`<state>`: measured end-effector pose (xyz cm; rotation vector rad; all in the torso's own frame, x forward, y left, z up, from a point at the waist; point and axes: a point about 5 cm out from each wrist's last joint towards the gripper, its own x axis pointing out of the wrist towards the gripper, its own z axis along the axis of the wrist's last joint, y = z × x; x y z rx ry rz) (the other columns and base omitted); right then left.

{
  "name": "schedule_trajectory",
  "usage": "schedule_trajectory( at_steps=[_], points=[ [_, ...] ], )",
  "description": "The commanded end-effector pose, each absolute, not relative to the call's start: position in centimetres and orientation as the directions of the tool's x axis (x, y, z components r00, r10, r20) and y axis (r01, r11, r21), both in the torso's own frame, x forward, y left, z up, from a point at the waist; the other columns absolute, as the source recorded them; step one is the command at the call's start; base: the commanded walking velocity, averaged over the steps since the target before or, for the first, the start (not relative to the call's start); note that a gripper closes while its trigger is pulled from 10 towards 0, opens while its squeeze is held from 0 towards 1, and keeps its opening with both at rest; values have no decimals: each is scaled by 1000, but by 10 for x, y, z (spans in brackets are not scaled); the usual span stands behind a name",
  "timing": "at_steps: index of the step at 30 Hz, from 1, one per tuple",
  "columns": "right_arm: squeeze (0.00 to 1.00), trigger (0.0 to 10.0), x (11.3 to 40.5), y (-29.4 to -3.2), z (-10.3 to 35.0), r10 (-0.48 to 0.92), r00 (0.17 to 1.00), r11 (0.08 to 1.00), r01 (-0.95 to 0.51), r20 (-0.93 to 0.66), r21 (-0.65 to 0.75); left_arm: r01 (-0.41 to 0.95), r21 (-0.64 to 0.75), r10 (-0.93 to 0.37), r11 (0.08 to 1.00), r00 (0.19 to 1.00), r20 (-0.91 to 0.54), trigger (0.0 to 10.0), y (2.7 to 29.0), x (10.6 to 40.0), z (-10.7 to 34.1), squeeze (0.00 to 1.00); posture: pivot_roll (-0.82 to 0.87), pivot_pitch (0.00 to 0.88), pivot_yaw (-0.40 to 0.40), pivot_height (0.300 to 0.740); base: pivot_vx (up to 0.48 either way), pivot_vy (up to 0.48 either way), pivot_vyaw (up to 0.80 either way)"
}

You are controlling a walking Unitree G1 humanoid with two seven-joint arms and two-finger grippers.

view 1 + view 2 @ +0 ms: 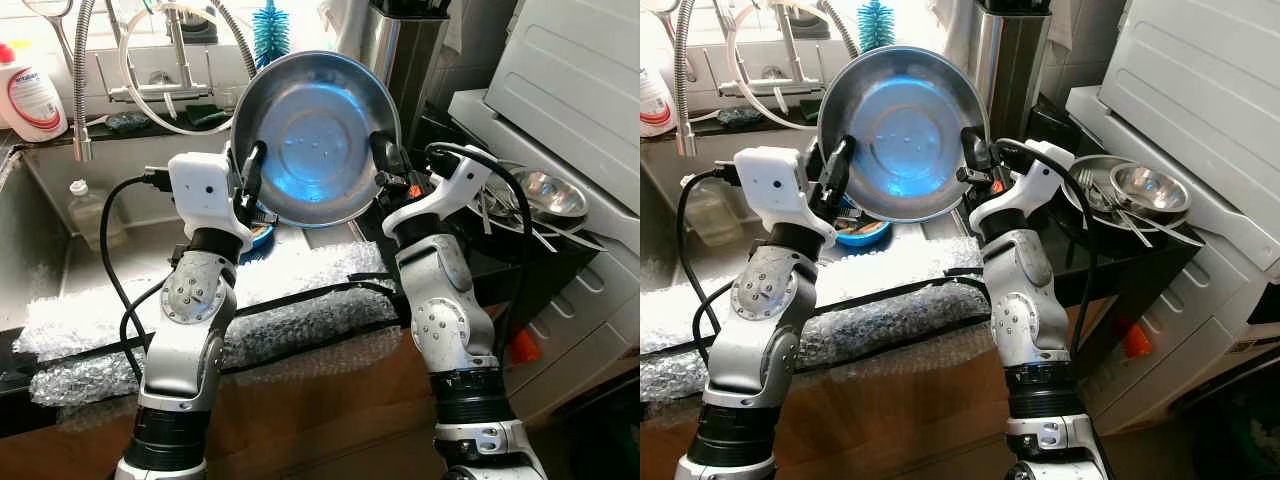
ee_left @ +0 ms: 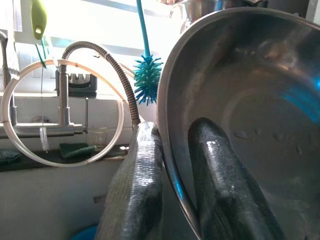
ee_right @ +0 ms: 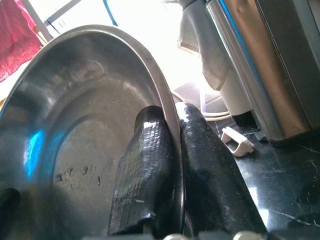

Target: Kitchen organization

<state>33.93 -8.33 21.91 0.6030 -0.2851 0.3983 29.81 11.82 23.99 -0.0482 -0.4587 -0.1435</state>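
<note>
A large steel bowl (image 1: pixel 315 135) is held up in the air in front of me, tipped so its inside faces the camera. My left gripper (image 1: pixel 251 172) is shut on its left rim, one finger inside and one outside (image 2: pixel 137 185). On the opposite rim my right gripper (image 1: pixel 384 152) is shut the same way, the rim pinched between its fingers (image 3: pixel 145 170). The bowl hangs above the sink edge and the bubble wrap (image 1: pixel 200 310) laid over the counter front.
The sink (image 1: pixel 60 230) with a coiled tap (image 1: pixel 85 80) lies at left, a soap bottle (image 1: pixel 30 95) on its ledge. A blue dish (image 1: pixel 862 232) sits below the bowl. At right, a wide steel dish holds a small steel bowl (image 1: pixel 550 192) and cutlery beside a white appliance (image 1: pixel 580 90).
</note>
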Motion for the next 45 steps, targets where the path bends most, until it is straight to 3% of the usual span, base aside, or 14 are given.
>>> schedule_trajectory(
  at_steps=[1,11,12,13,14,40,41,42,43,45],
  points=[
    [0,10000,335,-74,226,306,863,744,-480,402,465,179,10,-163,984,868,469,0,110,298,246,0,-48,0,-70,740,0,0,0],
    [0,10000,336,-74,226,310,864,766,-474,396,435,177,12,-162,984,869,467,0,110,299,245,0,-48,0,-76,740,0,0,0],
    [345,10000,336,-74,226,310,865,765,-473,395,436,177,13,-163,984,869,467,0,110,298,245,0,-48,0,-76,740,0,0,0],
    [345,10000,336,-74,226,309,865,765,-473,395,437,177,12,-162,984,869,467,0,110,298,245,0,-48,0,-77,740,0,0,0],
    [1000,10000,335,-74,225,309,865,764,-473,395,438,176,11,-161,984,869,468,0,110,298,245,0,-48,0,-78,740,0,0,0],
    [1000,10000,331,-64,222,388,838,740,-531,384,413,86,-234,31,969,890,456,0,133,306,251,0,-44,0,-75,740,0,0,0],
    [894,10000,332,-65,222,378,844,748,-520,380,411,83,-238,35,968,890,455,0,134,306,251,0,-45,0,-74,740,0,0,0],
    [894,10000,332,-65,222,372,849,755,-512,377,410,81,-245,41,966,890,454,0,135,306,251,0,-46,0,-74,740,0,0,0],
    [0,10000,333,-66,222,364,854,762,-503,373,409,76,-255,50,964,890,452,0,136,306,251,0,-47,0,-75,740,0,0,0],
    [0,10000,334,-69,222,349,862,774,-487,368,405,60,-283,76,957,891,448,0,139,306,251,0,-46,0,-75,740,0,0,0]
  ],
)
